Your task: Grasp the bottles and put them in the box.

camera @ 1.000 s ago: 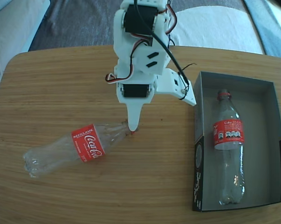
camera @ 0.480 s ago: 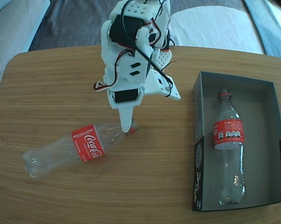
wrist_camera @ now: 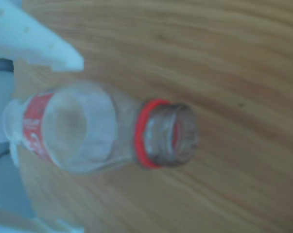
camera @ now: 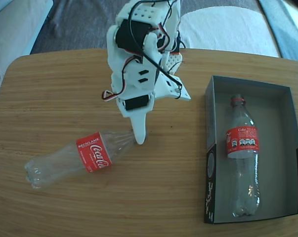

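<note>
Presently, loose bottle: clear plastic Coca-Cola bottle with red label and red neck ring point(camera: 82, 159), lying on its side on the worktop, left of centre in the fixed view.
Long axis: slants from base at lower left up to open mouth at upper right; mouth end sits under the arm's white finger.
Wrist view of it: uncapped mouth and red ring toward the right point(wrist_camera: 158, 138), label at far left, slightly blurred.
Boxed bottle: second clear Coca-Cola bottle with red label point(camera: 242, 158), lying inside the box, neck toward the far edge, base toward the near edge, axis parallel to the box's long sides.
Box: shallow rectangular cardboard tray, dark grey inside, black outer wall with a small printed mark point(camera: 210, 173), at the worktop's right side; free space beside the bottle on its right.
End effector: white two-finger end effector point(camera: 139, 139), tip down at the loose bottle's neck; fingers spread, one pointed finger point(camera: 138, 131) at the neck, the other hidden in the fixed view.
Surface: light wood-grain worktop with rounded corners point(camera: 55, 89).
Room: grey and pale cushions beyond the far edge point(camera: 228, 27).
Obstruction: none between loose bottle and box; bare worktop only.
</note>
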Robot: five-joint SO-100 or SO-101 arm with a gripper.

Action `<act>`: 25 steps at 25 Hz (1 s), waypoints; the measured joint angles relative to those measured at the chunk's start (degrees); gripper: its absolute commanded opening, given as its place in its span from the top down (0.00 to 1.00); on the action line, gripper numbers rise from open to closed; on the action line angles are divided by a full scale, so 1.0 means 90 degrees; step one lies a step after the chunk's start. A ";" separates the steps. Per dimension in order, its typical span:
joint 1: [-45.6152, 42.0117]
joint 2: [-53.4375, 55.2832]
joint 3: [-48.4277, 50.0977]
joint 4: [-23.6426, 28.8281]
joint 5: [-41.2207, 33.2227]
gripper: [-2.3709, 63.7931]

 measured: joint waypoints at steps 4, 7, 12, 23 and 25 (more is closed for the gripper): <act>0.0049 -0.0342 0.0000 -0.0195 -0.0586 0.36; 0.0000 -0.0586 0.0000 -0.0459 -0.0820 0.36; 0.0010 -0.1191 -0.0117 -0.0527 -0.0928 0.36; -0.0059 -0.1514 -0.0195 -0.0742 -0.1143 0.35; -0.0059 -0.1523 -0.0195 -0.0742 -0.1143 0.35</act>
